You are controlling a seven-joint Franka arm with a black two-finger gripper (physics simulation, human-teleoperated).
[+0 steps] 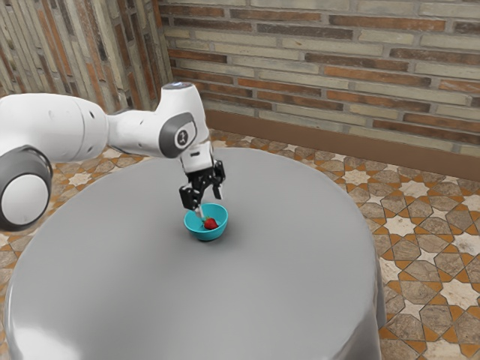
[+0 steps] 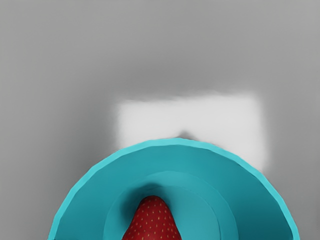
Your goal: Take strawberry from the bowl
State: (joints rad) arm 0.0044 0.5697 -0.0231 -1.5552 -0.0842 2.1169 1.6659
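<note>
Brick wall (image 1: pixel 322 67), brown baseboard (image 1: pixel 337 141), star-patterned tile floor (image 1: pixel 420 255) — and 1 round, gray-covered table (image 1: pixel 150 300).

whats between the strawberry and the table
The turquoise bowl: the wrist view shows the strawberry inside it, and the exterior view shows it standing on the table.

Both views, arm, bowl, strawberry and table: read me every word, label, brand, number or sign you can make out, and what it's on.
No text can be read.
Dark joint cap of the white arm: a pale mark, too small to read.
White link below that cap: a small dark mark, too small to read.
Bowl, strawberry, table: none visible.
</note>
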